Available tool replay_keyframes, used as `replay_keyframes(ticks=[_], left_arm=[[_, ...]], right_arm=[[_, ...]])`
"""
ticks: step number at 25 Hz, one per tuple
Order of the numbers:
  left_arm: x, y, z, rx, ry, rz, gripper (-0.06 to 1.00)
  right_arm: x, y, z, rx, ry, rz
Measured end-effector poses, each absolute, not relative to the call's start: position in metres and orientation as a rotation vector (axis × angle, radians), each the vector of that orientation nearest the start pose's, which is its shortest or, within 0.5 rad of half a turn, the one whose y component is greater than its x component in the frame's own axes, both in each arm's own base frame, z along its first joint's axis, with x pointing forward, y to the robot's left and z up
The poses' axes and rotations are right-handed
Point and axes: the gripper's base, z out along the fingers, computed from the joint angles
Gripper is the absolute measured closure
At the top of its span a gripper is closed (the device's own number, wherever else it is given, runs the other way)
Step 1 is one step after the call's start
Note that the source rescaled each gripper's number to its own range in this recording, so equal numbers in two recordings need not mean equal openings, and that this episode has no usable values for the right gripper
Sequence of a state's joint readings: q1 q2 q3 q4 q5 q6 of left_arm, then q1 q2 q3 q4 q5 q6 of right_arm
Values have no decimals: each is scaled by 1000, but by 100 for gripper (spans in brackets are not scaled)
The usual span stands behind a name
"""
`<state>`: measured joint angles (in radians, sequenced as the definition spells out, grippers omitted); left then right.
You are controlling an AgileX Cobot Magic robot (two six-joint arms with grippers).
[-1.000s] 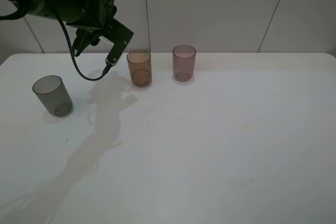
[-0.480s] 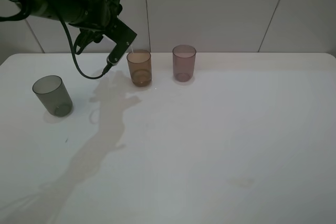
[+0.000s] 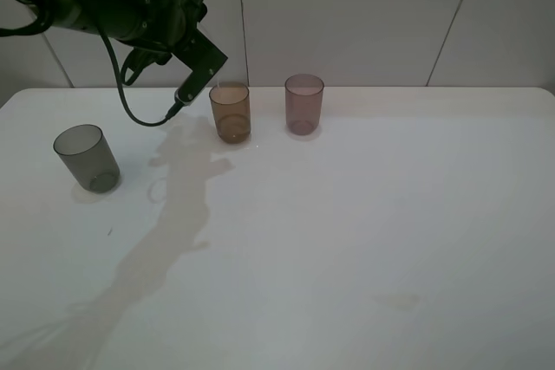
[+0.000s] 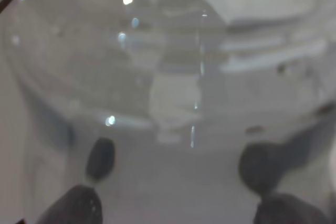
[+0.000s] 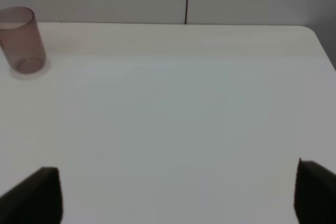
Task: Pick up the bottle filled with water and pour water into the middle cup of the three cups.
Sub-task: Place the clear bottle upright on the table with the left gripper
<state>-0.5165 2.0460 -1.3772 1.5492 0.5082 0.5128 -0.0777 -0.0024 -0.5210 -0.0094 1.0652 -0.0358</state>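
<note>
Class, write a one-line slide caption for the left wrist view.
Close-up: left gripper shut on the clear bottle, which fills the frame.

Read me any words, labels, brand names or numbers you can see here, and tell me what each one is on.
No readable text anywhere.
The bottle is clear, with no label showing in the blurred left wrist view.
The dark grey cup, amber cup and pink cup are plain.
The table and left arm show no legible markings.

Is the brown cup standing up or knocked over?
Standing up. The brown cup rests on its base on the table, rim on top.
</note>
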Motion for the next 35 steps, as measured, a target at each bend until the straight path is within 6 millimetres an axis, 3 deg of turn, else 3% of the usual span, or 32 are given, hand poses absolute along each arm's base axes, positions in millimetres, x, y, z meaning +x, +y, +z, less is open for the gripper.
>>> replay_keyframes(ticks=[11, 19, 23, 26, 29, 33, 35], left_arm=[[413, -190, 195, -2805, -1130, -1728, 93], [413, -191, 195, -2808, -1130, -1727, 93], [412, -190, 193, -2804, -1214, -1697, 93], [409, -188, 202, -2767, -1446, -1695, 93], [403, -183, 225, -2663, -1876, -1694, 93], [388, -179, 259, -2316, -2750, -1490, 93], [375, -183, 273, -2012, -3223, -1216, 93]], right_arm=[[-8, 0, 283, 43, 2026, -83], [-8, 0, 283, 43, 2026, -83], [-8, 0, 283, 43, 2026, -83], [-8, 0, 283, 43, 2026, -83], [-8, 0, 283, 43, 2026, -83], [-8, 0, 283, 43, 2026, -83], [-8, 0, 283, 43, 2026, -83]])
